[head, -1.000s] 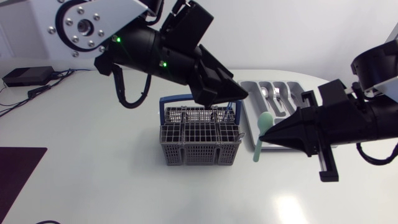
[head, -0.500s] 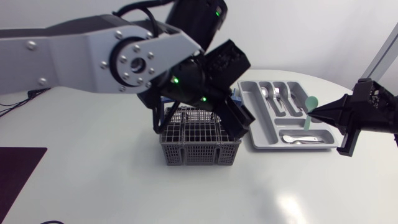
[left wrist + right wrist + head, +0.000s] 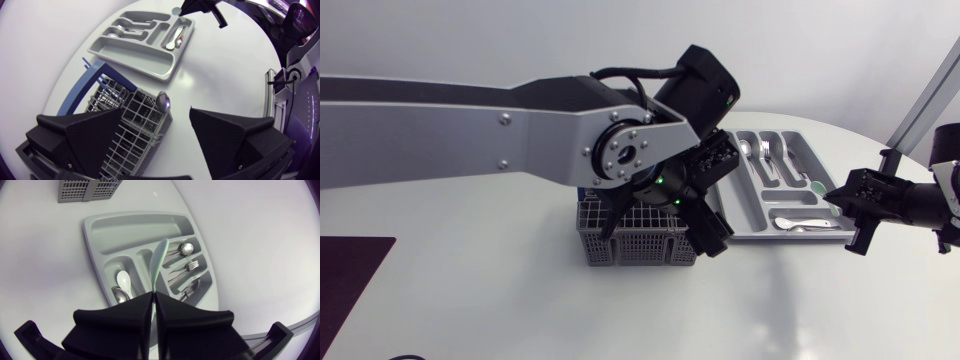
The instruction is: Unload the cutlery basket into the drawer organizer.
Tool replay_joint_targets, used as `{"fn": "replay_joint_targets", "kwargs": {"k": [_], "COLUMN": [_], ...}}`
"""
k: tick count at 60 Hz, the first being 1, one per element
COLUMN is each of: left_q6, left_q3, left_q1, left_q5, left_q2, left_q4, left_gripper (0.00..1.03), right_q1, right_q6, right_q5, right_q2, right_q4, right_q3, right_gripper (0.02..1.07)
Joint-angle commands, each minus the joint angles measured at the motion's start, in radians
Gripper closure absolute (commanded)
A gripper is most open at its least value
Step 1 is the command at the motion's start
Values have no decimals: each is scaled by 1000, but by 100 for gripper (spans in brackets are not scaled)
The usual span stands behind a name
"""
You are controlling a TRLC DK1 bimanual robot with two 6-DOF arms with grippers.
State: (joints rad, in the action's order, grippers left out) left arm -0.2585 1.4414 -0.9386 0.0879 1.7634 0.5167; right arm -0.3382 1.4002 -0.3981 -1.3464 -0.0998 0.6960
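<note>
I am gripping the pale mint-green plastic utensil (image 3: 160,262) in my right gripper (image 3: 154,294), whose fingers are pinching it partway along, near the neck. Its bowl is sticking out ahead of the fingers and its handle out the other side, above the grey moulded plastic drawer organizer (image 3: 140,232). In my right wrist view it is lying along a divider between two long slots, and I cannot tell which slot it is really hanging over. That is the first risk. If I am letting go while it is straddling the divider, it may end up propped across two compartments or tipping onto the steel fork (image 3: 191,266) or the white spoon (image 3: 123,281) already lying there. A thin pinch on a light, smooth piece is also inviting it to swivel as I am lowering it.

Further out, my left gripper (image 3: 156,112) is hanging over the grey mesh cutlery basket with the blue handle (image 3: 130,125), its fingers spread apart and grasping nothing. A shiny metal spoon (image 3: 163,101) is standing up at the basket's edge between them. If I am closing off-centre, I may be nudging the basket across the white table (image 3: 470,290) or catching its rim instead of the spoon.
</note>
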Motion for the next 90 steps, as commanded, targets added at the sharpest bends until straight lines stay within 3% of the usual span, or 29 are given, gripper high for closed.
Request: {"fn": "replay_joint_targets", "kwargs": {"k": [1, 43, 46, 54, 64, 79, 90], "left_q6": [36, 110, 110, 110, 110, 116, 137], "left_q3": [42, 103, 102, 99, 90, 88, 82], "left_q1": [-11, -22, -29, -48, -72, -114, -157], "left_q5": [10, 75, 93, 127, 161, 240, 365], "left_q2": [38, 93, 93, 87, 76, 70, 87], "left_q4": [23, 91, 91, 89, 89, 78, 60], "left_gripper": [9, 9, 9, 9, 9, 9, 9], "right_q1": [24, 128, 133, 140, 137, 97, 70], "right_q6": [54, 143, 143, 143, 129, 43, -33], "right_q5": [38, 347, 357, 361, 360, 294, 248], "right_q2": [-45, -367, -372, -362, -316, -114, -20], "right_q4": [37, 469, 499, 529, 528, 411, 351], "right_q3": [-29, -89, -95, -121, -135, -125, -135], "right_gripper": [101, 97, 88, 50, 18, 13, 13]}}
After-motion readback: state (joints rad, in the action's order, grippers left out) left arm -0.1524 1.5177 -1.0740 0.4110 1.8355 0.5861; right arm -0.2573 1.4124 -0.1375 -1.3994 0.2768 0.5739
